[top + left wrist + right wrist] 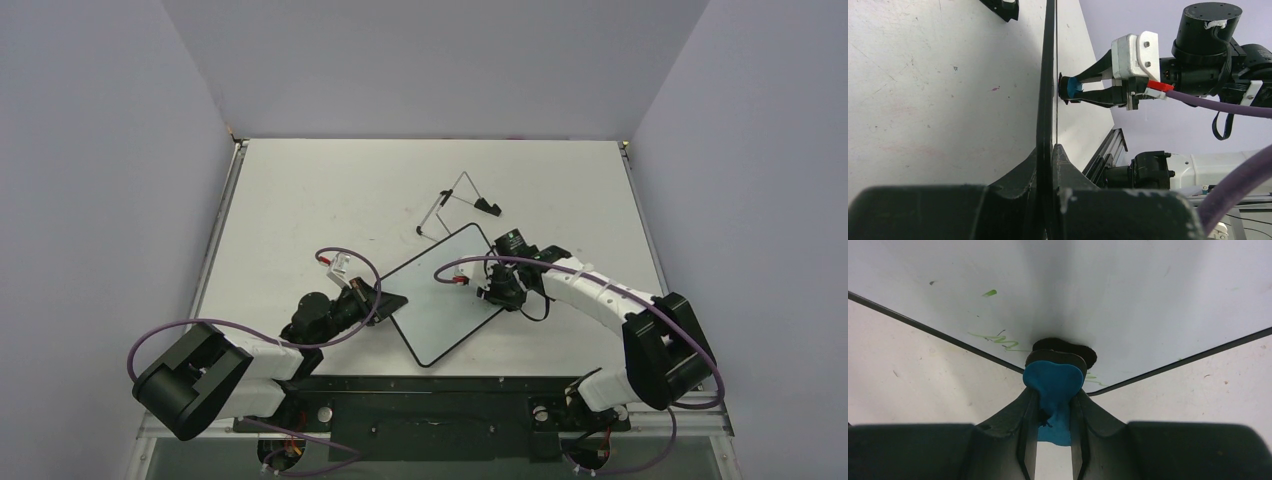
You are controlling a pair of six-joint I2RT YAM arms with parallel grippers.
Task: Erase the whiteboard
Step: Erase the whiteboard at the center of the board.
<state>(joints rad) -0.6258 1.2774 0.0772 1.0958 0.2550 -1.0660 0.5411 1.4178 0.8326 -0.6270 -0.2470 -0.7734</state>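
Note:
The whiteboard (445, 293), white with a thin black frame, lies tilted near the table's front centre. My left gripper (372, 293) is shut on its left edge; in the left wrist view the board's edge (1047, 90) runs between my fingers (1068, 165). My right gripper (497, 291) is shut on the blue-and-black eraser (1054, 379) and presses it on the board near its right corner. The eraser also shows in the left wrist view (1071, 89), touching the board face. Faint green marks (998, 339) remain on the board (1073, 285) beside the eraser.
A thin wire easel stand (455, 203) with black feet lies on the table behind the board. The table's side walls rise left and right. The arm bases and a black rail sit at the near edge.

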